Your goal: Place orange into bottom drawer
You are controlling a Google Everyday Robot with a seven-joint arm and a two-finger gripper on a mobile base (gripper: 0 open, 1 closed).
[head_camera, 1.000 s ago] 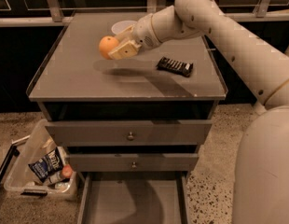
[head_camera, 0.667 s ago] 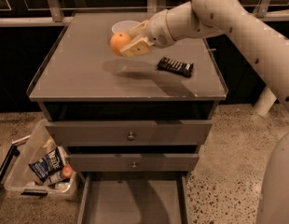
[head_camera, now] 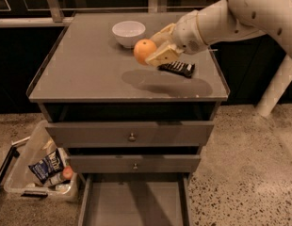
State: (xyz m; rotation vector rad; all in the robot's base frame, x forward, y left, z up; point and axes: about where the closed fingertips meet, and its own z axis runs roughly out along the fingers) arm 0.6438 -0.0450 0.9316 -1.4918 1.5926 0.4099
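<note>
Your cream two-finger gripper (head_camera: pixel 152 50) grasps the small round orange fruit (head_camera: pixel 143 51) above the grey cabinet top (head_camera: pixel 85 69), just near-right of the white round bowl (head_camera: pixel 128 32). The matte grey bottom drawer (head_camera: pixel 132 205) lies open, near, below.

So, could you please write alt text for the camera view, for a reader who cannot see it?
The gripper holds the orange above the cabinet top, beside a white bowl; the bottom drawer stands open below.
</note>
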